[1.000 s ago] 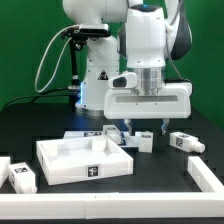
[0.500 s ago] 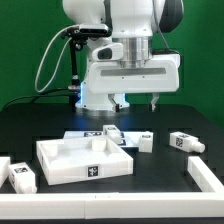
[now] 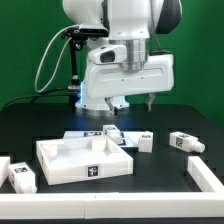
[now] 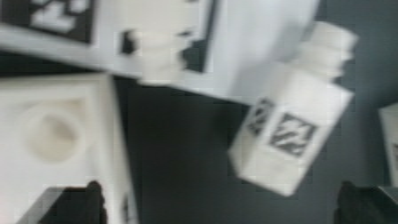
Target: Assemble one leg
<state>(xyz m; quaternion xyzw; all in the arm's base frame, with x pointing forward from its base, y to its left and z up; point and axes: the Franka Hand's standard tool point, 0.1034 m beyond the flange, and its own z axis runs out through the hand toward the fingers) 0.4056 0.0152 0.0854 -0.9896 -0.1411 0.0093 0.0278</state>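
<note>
My gripper (image 3: 136, 103) hangs high above the table, open and empty, its dark fingers (image 3: 150, 100) apart. Below it a leg (image 3: 143, 141), a stubby white peg with a square tag, lies on the black table. It shows right of centre in the wrist view (image 4: 294, 110), lying slanted between my two fingertips (image 4: 68, 205). A second leg (image 3: 115, 132) lies close behind the panel and shows in the wrist view (image 4: 164, 55). A third leg (image 3: 185, 142) lies further to the exterior view's right, and another (image 3: 22, 177) at the left. The large white square panel (image 3: 60, 170) with raised rim lies at centre left.
The marker board (image 3: 84, 133) lies flat behind the panel; its tags show in the wrist view (image 4: 63, 15). A long white bar (image 3: 207, 179) lies at the exterior view's right edge. The robot base (image 3: 95, 85) stands at the back.
My gripper has risen from just above the legs to well above the table and tilted slightly. It holds nothing. The parts on the table have not moved.
</note>
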